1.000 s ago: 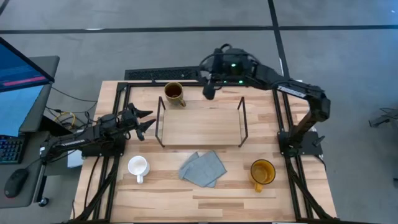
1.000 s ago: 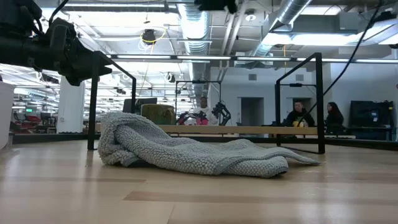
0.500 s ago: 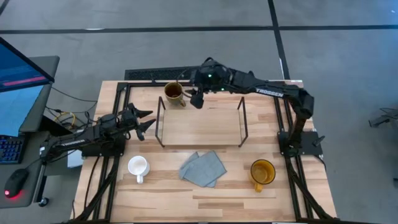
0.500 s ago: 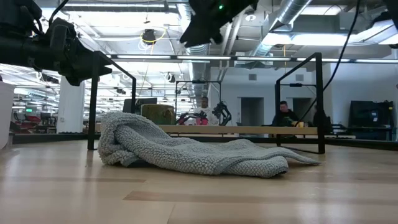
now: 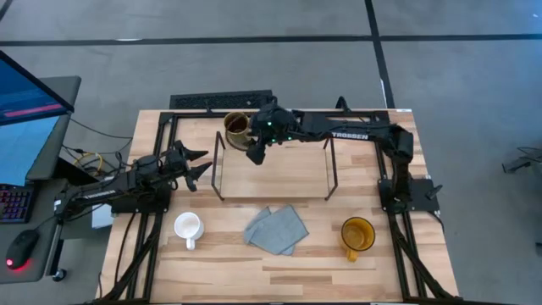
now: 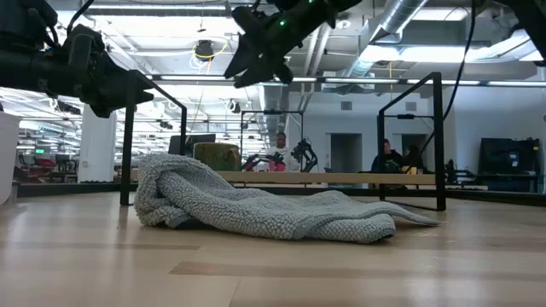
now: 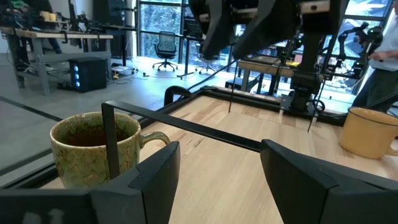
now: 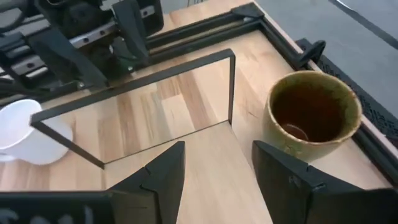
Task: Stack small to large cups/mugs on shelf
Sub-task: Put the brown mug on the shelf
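The olive-brown mug [image 5: 237, 127] stands on the table at the far side, just beyond the shelf's [image 5: 275, 174] left wire end; it also shows in the right wrist view [image 8: 313, 115] and the left wrist view [image 7: 93, 146]. My right gripper [image 5: 257, 151] is open and empty, above the shelf's far left corner, beside that mug. The white mug [image 5: 187, 227] stands near the front left, the yellow-amber mug [image 5: 357, 235] near the front right. My left gripper [image 5: 201, 165] is open and empty, left of the shelf.
A grey-blue cloth [image 5: 276, 229] lies crumpled in front of the shelf, between the white and yellow mugs. Black frame rails [image 5: 389, 161] run along the table's left, right and far sides. People show in the room beyond the table [image 6: 394, 158].
My right gripper has swung from the table's far middle toward the left and down, over the shelf's far left corner next to the olive-brown mug. The mugs, cloth and shelf have stayed put.
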Robot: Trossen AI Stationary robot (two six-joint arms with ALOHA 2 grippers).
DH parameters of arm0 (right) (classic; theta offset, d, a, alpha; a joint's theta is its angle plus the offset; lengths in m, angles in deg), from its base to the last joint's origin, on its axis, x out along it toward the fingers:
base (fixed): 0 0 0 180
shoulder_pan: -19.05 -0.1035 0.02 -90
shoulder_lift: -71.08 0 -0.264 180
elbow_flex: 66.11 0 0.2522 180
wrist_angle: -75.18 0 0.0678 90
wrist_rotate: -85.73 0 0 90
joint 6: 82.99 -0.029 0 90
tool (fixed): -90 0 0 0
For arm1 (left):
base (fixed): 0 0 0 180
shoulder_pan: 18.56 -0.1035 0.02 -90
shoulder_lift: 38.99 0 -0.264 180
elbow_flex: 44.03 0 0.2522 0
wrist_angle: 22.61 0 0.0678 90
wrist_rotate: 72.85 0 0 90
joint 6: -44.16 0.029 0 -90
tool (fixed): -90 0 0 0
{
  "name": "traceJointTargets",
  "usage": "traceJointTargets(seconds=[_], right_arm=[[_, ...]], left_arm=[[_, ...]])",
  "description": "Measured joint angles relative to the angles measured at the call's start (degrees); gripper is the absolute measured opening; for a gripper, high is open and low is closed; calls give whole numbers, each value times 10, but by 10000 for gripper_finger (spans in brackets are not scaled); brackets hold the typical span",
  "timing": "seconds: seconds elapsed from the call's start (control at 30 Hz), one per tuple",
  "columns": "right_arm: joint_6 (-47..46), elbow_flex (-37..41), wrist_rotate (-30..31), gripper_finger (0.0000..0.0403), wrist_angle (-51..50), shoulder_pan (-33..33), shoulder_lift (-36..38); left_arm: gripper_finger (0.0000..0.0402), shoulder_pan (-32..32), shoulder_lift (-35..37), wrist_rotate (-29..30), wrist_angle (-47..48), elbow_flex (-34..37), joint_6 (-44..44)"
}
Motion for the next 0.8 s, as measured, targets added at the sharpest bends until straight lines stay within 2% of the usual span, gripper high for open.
traceJointTargets(seconds=[0.23,0.47,0.8], right_arm=[[-62,1,3,210,-1,-2,-27],[-74,-1,81,210,16,8,-56],[-139,1,66,210,24,25,-108]], left_arm=[[215,0,0,0,0,0,0],[215,0,0,0,0,0,0],[215,0,0,0,0,0,-1]])
